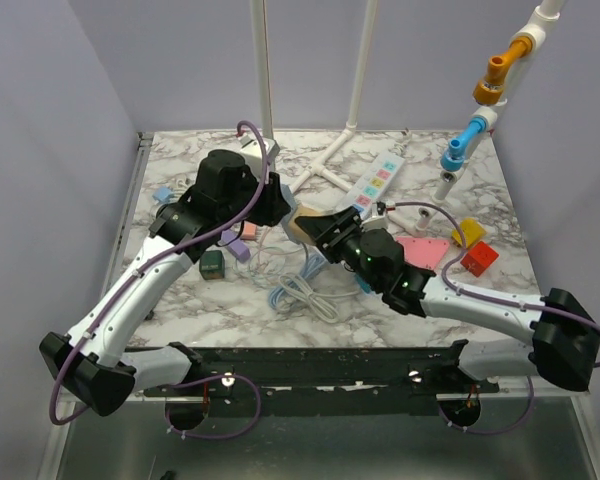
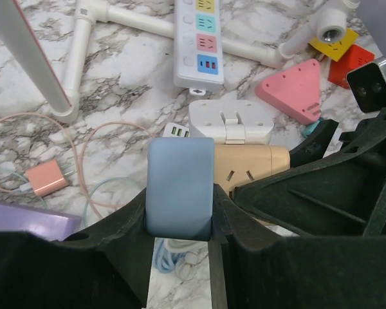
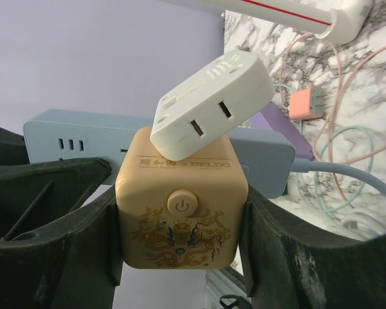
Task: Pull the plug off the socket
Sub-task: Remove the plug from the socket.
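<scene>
Pulling straight, no twisting | right tool grips beige cube socket | left tool grips pale-blue power strip

Around the cube socket, a white power strip stands at 1 o'clock and a coiled cable at 6 o'clock; bare desk lies at 7 o'clock.
</scene>
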